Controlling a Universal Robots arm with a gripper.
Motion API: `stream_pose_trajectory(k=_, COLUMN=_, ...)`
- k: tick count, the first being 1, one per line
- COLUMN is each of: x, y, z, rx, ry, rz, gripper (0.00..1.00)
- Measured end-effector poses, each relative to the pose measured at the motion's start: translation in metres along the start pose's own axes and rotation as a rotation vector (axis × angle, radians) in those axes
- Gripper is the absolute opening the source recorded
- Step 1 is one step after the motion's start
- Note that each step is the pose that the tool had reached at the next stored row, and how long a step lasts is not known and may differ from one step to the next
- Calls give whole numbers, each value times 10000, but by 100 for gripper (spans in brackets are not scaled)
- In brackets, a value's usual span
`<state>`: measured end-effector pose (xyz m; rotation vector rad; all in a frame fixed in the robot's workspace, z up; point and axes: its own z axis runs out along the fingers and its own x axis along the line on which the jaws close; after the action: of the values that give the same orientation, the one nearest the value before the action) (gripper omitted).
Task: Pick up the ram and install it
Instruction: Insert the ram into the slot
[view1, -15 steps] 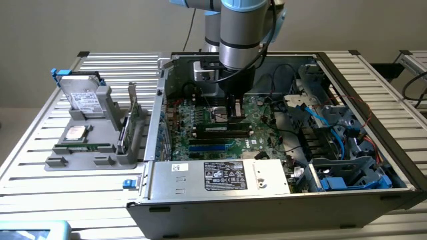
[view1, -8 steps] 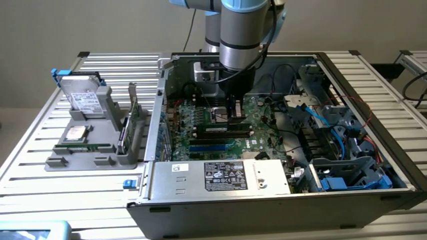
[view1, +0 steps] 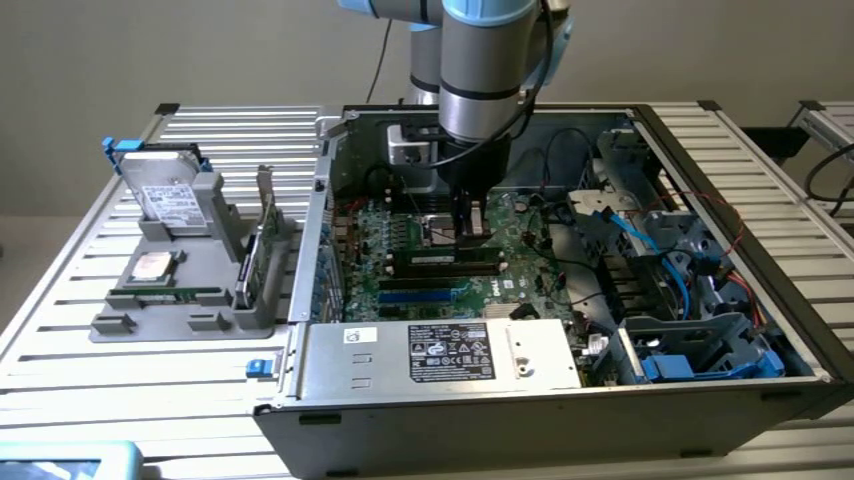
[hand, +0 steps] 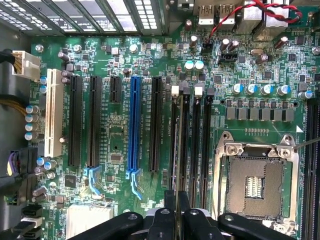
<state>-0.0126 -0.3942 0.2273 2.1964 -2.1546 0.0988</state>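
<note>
My gripper (view1: 467, 236) reaches down into the open computer case (view1: 747, 300), just over the motherboard (view1: 400, 250). In the wrist view its black fingers (hand: 165, 220) stand close together at the gripper (hand: 176, 212). They pinch a thin board seen edge-on, the ram (hand: 175, 165). The ram lines up along the outermost of the black memory slots (hand: 194, 145), beside the slot's white latch (hand: 174, 90). In the exterior view the ram (view1: 447, 259) shows as a long dark strip under the fingers. I cannot tell whether it is seated in the slot.
A blue slot (hand: 134, 125) and black slots lie beside the memory slots, and an open CPU socket (hand: 255, 185) on the other side. A power supply (view1: 441, 352) and cables crowd the case. At the exterior view's left, a grey fixture (view1: 114, 322) holds a hard drive (view1: 167, 195), an upright card (view1: 267, 225) and a green stick (view1: 167, 296).
</note>
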Motion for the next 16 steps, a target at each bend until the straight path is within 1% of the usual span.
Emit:
stream_pose_trajectory(k=10, x=-1, y=0, z=10, rx=2, ry=1, rz=-21, gripper=14)
stream_pose_trajectory(k=16, x=6, y=0, z=-4, rx=1, ry=2, rz=-24, gripper=14)
